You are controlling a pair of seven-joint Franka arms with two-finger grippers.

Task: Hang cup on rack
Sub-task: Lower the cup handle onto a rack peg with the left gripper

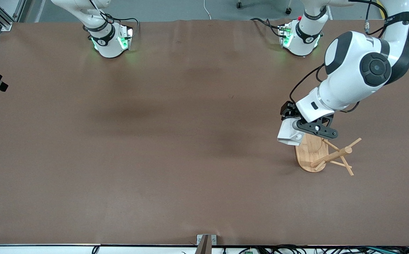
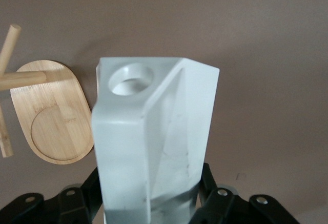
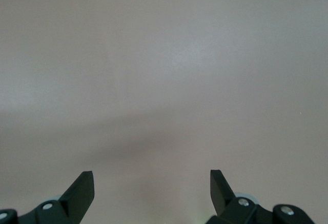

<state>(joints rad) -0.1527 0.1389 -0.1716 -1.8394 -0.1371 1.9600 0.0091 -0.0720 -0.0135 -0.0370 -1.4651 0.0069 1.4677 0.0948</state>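
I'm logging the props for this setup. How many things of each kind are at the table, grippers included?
Small white faceted plastic cup: 1, held in the left gripper over the rack's base.
Light bamboo mug rack with angled pegs: 1, at the left arm's end of the table.
Two-finger grippers: 2, left gripper and right gripper; the right arm waits.
Total: 4

A robotics lab: two arm bases (image 1: 109, 42) bolted on a brown-covered table (image 1: 137, 141), cables (image 1: 331, 249) trailing along its edge.
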